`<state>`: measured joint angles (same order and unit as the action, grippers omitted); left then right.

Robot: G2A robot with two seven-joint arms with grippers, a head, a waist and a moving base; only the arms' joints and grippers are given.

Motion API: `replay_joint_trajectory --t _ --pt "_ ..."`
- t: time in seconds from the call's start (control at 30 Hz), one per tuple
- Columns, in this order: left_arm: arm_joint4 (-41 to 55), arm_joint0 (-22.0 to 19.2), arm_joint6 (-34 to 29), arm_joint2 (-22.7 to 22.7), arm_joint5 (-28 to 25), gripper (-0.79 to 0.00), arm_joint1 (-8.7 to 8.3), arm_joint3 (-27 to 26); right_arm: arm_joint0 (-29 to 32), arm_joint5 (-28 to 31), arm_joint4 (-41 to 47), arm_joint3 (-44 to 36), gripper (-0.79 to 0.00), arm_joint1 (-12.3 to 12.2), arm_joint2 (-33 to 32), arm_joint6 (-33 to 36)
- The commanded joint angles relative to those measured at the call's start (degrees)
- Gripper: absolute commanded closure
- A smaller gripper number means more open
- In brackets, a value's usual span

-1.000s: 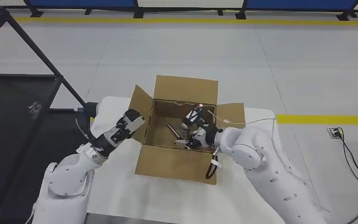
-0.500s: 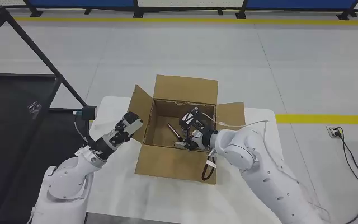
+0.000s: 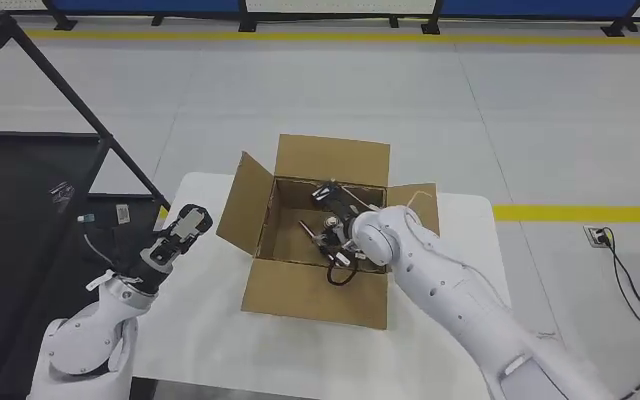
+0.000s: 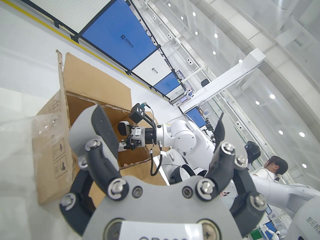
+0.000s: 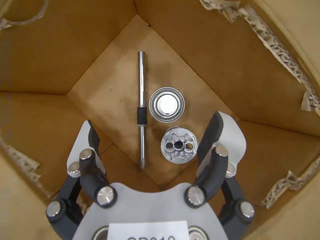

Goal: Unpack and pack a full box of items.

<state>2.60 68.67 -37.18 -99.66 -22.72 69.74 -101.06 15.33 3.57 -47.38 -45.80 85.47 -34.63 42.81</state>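
You are looking at the cardboard box (image 3: 318, 285) sitting open at the centre of the top view, on the white tabletop (image 3: 200, 330), with its flaps standing outward. The right gripper (image 3: 324, 234) is hanging inside the box's opening, pointing down at the floor of the box, and its fingers are standing wide apart, holding nothing. In the right wrist view that gripper (image 5: 153, 119) is hovering above three metal parts lying on the box floor: a long thin rod (image 5: 141, 81) with a dark band around it, a round dished disc (image 5: 167, 104) lying just beside the rod, and a slotted hub (image 5: 178, 146) sitting near the disc. The hub is showing between the spread fingers, nearer one of them. The left gripper (image 3: 190, 218) is sitting at the left of the top view, over the tabletop and apart from the box's left flap. In its own wrist view the left gripper (image 4: 158, 116) is also standing wide open and holding nothing.
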Motion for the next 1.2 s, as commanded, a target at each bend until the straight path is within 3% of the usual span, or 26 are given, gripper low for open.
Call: replay_joint_trajectory --t 0.0,0.13,0.23,0.37,0.43,0.5,0.53,0.57,0.93,1.17 --pt "-0.02 -0.06 0.00 0.05 0.01 -0.785 0.01 0.02 -0.78 -0.09 0.75 3.86 -0.739 1.24 0.76 -1.40" --pt "-0.02 -0.06 0.00 0.05 0.01 -0.785 0.01 0.02 -2.01 0.18 1.80 9.72 -0.690 3.69 2.14 -3.85" --pt "-0.02 -0.06 0.00 0.05 0.01 -0.785 0.01 0.02 -2.46 0.78 2.45 12.84 -0.720 5.26 2.76 -6.03" --pt "-0.02 -0.06 0.00 0.05 0.01 -0.785 0.01 0.02 -2.89 0.61 2.55 15.88 -0.699 7.08 3.42 -8.53" --pt "-0.02 -0.06 0.00 0.05 0.01 -0.785 0.01 0.02 -3.18 0.29 2.38 17.11 -0.372 7.89 3.70 -9.26" --pt "-0.02 -0.06 0.00 0.05 0.01 -0.785 0.01 0.02 -3.48 0.36 2.27 18.06 -0.237 8.59 3.86 -9.84" --pt "-0.02 -0.06 0.00 0.05 0.01 -0.785 0.01 0.02 -3.66 0.43 2.31 18.56 -0.086 8.87 3.83 -10.09" --pt "-0.02 -0.06 0.00 0.05 0.01 -0.785 0.01 0.02 -3.89 0.41 2.10 19.00 -0.012 9.13 3.88 -10.24" --pt "-0.02 -0.06 0.00 0.05 0.01 -0.785 0.01 0.02 -5.05 0.19 -0.33 18.88 0.000 9.75 2.77 -11.73" --pt "-0.02 -0.06 0.00 0.05 0.01 -0.785 0.01 0.02 -4.18 4.27 -3.77 8.56 0.000 6.81 -0.14 -10.69"
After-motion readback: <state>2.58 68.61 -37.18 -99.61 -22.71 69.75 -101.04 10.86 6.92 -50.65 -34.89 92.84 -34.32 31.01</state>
